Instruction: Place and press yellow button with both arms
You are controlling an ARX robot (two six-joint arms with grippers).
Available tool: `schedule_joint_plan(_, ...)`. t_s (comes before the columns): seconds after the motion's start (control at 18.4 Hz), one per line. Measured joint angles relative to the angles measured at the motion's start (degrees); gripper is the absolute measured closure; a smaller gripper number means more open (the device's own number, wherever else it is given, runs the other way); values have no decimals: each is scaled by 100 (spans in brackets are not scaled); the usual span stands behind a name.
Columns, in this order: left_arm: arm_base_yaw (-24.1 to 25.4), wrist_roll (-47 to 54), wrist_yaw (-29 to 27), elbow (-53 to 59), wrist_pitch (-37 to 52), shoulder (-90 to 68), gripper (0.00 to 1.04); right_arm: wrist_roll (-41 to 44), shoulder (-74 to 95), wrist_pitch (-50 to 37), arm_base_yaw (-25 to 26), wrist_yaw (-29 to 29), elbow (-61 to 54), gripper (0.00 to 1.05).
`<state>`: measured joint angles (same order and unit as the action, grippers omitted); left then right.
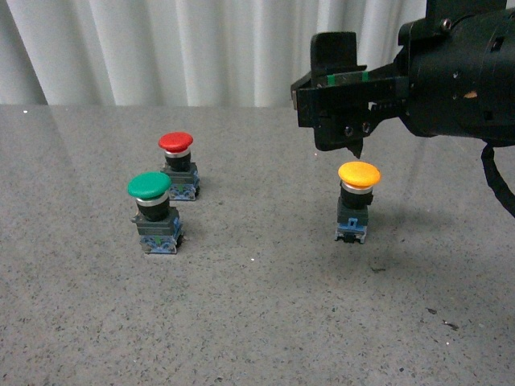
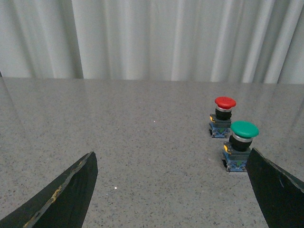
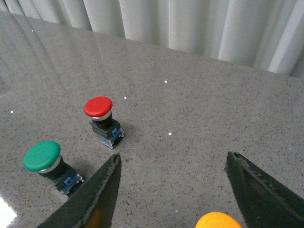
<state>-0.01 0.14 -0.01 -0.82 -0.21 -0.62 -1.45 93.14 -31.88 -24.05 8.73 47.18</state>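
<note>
The yellow button [image 1: 359,174] stands upright on the grey table, right of centre in the front view. My right gripper [image 1: 326,96] hovers just above and behind it, open and empty, with its fingers pointing down. In the right wrist view only the edge of the button's yellow cap [image 3: 217,221] shows, low between the open fingers [image 3: 97,197] of the right gripper [image 3: 173,156]. My left gripper [image 2: 173,190] is open and empty over bare table, and it is out of the front view. The yellow button is not in the left wrist view.
A green-capped button [image 1: 150,186] and a red-capped button [image 1: 175,142] stand close together on the left of the table [image 1: 257,322]. Both show in the left wrist view, green [image 2: 244,129] by one finger, red [image 2: 225,102] behind it. A white curtain [image 1: 161,48] hangs behind the table.
</note>
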Motion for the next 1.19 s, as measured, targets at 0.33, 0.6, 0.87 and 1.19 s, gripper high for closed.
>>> schedule_joint_plan(0.33, 0, 0, 0, 0, 0, 0, 7, 120, 164, 302, 297, 4, 22, 98)
schedule_joint_plan(0.6, 0, 0, 0, 0, 0, 0, 7, 170, 166, 520, 463, 52, -31, 103)
schedule_joint_plan(0.87, 0, 0, 0, 0, 0, 0, 7, 258, 396, 516, 444, 55, -55, 103)
schedule_joint_plan(1.19, 0, 0, 0, 0, 0, 0, 7, 284, 542, 533, 463, 48, -2, 103)
